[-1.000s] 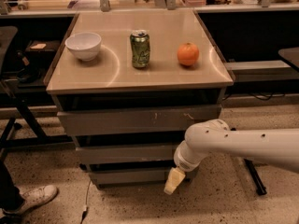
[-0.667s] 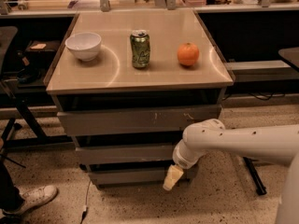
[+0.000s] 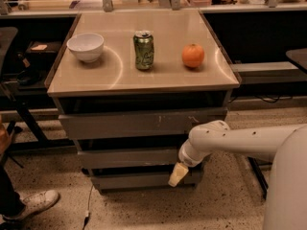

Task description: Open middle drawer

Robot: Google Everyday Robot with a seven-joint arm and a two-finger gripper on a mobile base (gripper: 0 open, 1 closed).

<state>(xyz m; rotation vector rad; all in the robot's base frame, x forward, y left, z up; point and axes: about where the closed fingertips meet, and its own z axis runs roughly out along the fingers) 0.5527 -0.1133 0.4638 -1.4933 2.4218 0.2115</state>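
Well, the worktop point(image 3: 144, 78) capped a stack of three grey drawers. The middle drawer point(image 3: 125, 157) sat between the taller, scratched top drawer point(image 3: 144, 123) and the bottom drawer point(image 3: 139, 180), and it looked shut. Its front was plain, flat and unmarked, with no handle. I judged it rigid and fairly light, likely to slide straight out, but too smooth to grip. The best hold seemed to be the upper lip, reached through the dark gap above it. My end effector point(image 3: 177, 175) hung low at the stack's right end, just under the middle drawer's right corner and across the bottom front. Whether it was wide or narrow I could not tell. A bowl point(image 3: 85, 47), a can point(image 3: 143, 50) and an orange point(image 3: 193, 55) stood on top, so a hard tug could shake them.
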